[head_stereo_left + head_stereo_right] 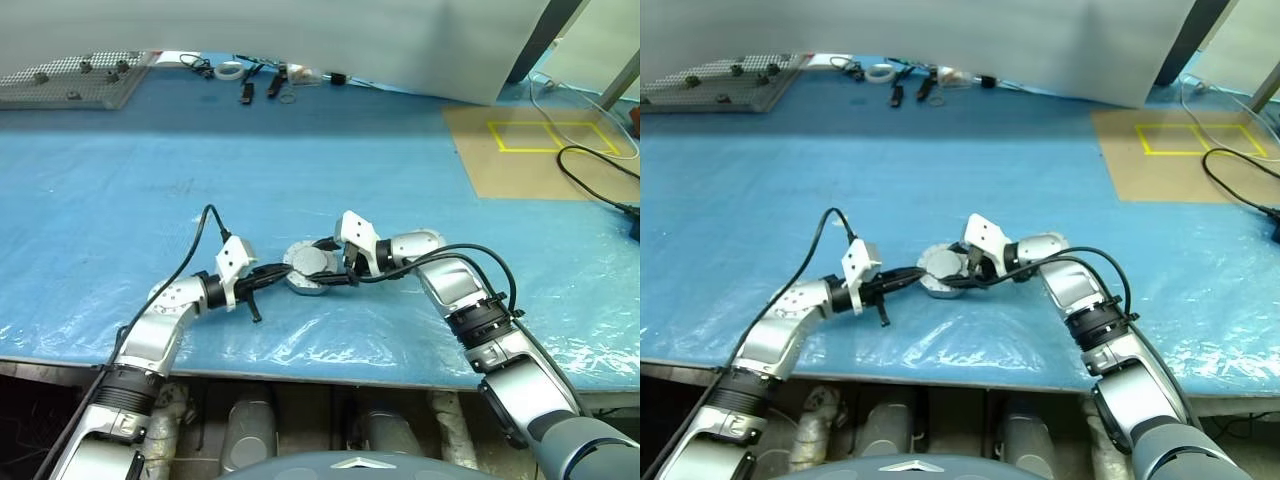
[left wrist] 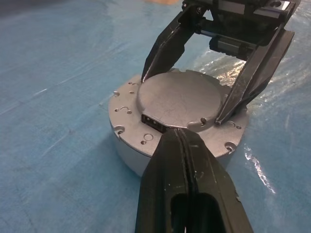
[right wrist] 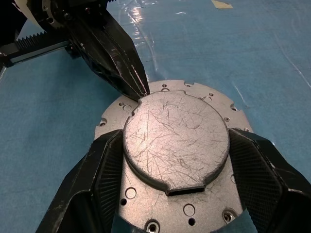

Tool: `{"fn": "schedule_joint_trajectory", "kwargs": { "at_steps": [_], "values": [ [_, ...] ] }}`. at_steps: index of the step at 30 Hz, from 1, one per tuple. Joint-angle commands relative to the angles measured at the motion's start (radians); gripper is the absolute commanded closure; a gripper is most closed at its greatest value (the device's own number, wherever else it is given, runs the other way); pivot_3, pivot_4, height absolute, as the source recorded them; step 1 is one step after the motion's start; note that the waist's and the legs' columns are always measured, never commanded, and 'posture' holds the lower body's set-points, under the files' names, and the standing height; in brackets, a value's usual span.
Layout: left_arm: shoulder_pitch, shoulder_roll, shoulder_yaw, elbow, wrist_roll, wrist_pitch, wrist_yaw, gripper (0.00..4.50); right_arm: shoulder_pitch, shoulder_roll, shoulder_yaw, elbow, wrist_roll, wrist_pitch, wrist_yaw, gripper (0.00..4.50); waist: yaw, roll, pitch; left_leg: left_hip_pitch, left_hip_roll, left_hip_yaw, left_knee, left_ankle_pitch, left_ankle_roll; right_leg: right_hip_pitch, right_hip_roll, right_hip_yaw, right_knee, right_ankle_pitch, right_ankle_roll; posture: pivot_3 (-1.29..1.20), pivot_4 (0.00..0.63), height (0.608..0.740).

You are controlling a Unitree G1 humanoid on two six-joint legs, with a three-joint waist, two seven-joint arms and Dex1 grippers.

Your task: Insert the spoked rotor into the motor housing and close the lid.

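Right claw [image 3: 170, 160] spread wide, one black finger on each side of the lid's [image 3: 176, 141] raised round face, gripping it by the edges. Left claw [image 2: 187, 141] pinched fully closed on nothing, its joined tips resting against the lid's rim at the side facing away from the right claw, just by a small rectangular notch. Lid seated plain grey side up, scratched, on the motor housing [image 2: 127, 145], a shallow round metal shell with a flange of small holes around the raised centre. Housing set flat on the blue plastic-covered bench [image 1: 150, 190], near its front edge, midway between the two arms. Rotor not visible beneath the lid. Farther back on the bench: a roll of tape [image 1: 229, 70], small dark tools [image 1: 247, 93], and a perforated tray [image 1: 70, 82] at the back left corner. Yellow taped square [image 1: 552, 136] on brown board at the back right.
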Motion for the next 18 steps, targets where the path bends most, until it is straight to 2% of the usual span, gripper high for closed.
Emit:
{"fn": "schedule_joint_trajectory", "kwargs": {
  "at_steps": [1,8,14,18],
  "values": [
    [-0.008,-0.01,-0.029,0.042,0.041,-0.039,-0.003,4.5,0.029,-0.019,0.006,0.029,-0.021,0.041,-0.018,1.52,0.002,0.0,0.0,0.0,0.0,0.0,0.0,0.0,0.0,0.0,0.0,0.0,0.0,0.0,0.0,0.0,0.15,0.74],
    [-0.037,-0.01,-0.048,0.215,0.127,-0.166,0.019,4.5,0.025,-0.018,0.006,0.027,-0.019,0.052,-0.018,1.52,0.018,0.001,-0.001,0.006,-0.001,0.0,-0.001,0.0,0.0,0.005,-0.001,0.001,-0.001,0.0,0.001,0.0,0.15,0.74],
    [-0.057,-0.024,-0.058,0.298,0.152,-0.24,0.022,4.5,0.028,-0.022,0.002,0.016,-0.011,0.064,-0.019,1.52,0.024,0.003,-0.004,0.011,-0.001,0.001,-0.003,0.0,0.0,0.009,-0.001,0.001,-0.002,-0.004,0.008,0.0,0.15,0.74],
    [-0.059,-0.028,-0.061,0.318,0.149,-0.266,0.013,4.5,0.028,-0.026,-0.006,0.005,-0.003,0.071,-0.018,0.16,0.024,0.003,-0.004,0.011,-0.001,0.001,-0.004,0.0,0.0,0.009,-0.001,0.001,-0.003,-0.004,0.008,0.0,0.15,0.74]
  ]
}}
